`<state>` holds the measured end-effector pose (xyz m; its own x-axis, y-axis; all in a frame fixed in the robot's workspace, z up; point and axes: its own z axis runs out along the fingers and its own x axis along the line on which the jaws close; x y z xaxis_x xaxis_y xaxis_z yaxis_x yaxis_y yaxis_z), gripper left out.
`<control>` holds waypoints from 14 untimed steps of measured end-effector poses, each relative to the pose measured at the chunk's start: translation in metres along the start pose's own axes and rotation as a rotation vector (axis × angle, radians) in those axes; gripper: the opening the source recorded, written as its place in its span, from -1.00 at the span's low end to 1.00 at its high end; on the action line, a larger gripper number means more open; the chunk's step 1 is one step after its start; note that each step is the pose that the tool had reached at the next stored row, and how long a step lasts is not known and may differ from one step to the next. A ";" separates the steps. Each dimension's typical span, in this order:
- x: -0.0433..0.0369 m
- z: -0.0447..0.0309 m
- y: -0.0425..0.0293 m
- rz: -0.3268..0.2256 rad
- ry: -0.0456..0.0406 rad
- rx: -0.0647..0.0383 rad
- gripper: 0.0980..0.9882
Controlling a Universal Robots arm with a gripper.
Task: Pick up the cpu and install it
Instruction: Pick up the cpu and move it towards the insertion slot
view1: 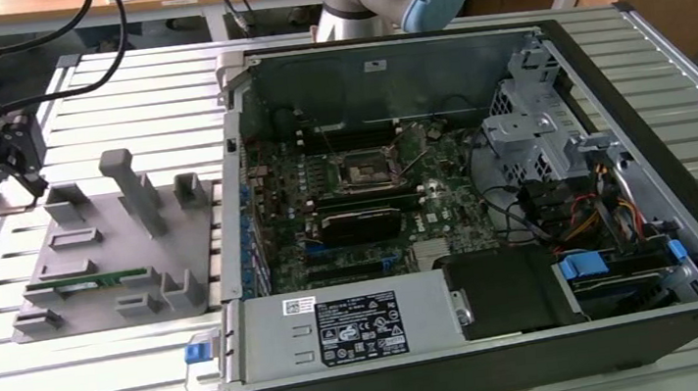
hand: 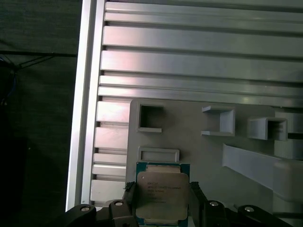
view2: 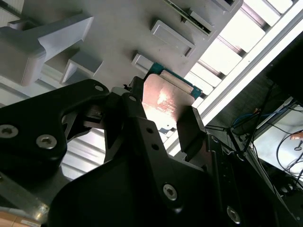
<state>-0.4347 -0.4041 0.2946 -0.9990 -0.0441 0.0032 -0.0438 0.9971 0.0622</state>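
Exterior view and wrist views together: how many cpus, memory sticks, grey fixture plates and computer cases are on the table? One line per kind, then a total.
cpu: 1
green memory stick: 1
grey fixture plate: 1
computer case: 1
Total: 4

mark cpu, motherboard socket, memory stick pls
cpu (hand: 162, 191), first wrist view, middle of its metal top.
motherboard socket (view1: 364, 171), exterior view, centre of the square frame.
memory stick (view1: 93, 280), exterior view, middle of its green length.
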 end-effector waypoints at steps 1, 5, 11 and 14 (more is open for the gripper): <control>0.0000 -0.0002 0.0000 0.000 0.0000 0.000 -0.03; 0.0000 -0.0014 0.0001 0.000 0.0001 0.000 -0.03; 0.0000 -0.0030 0.0002 0.000 -0.0001 0.000 -0.03; 0.0000 -0.0037 0.0002 0.000 0.0000 0.000 -0.03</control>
<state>-0.4347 -0.4041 0.2983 -0.9990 -0.0441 0.0032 -0.0438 0.9971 0.0622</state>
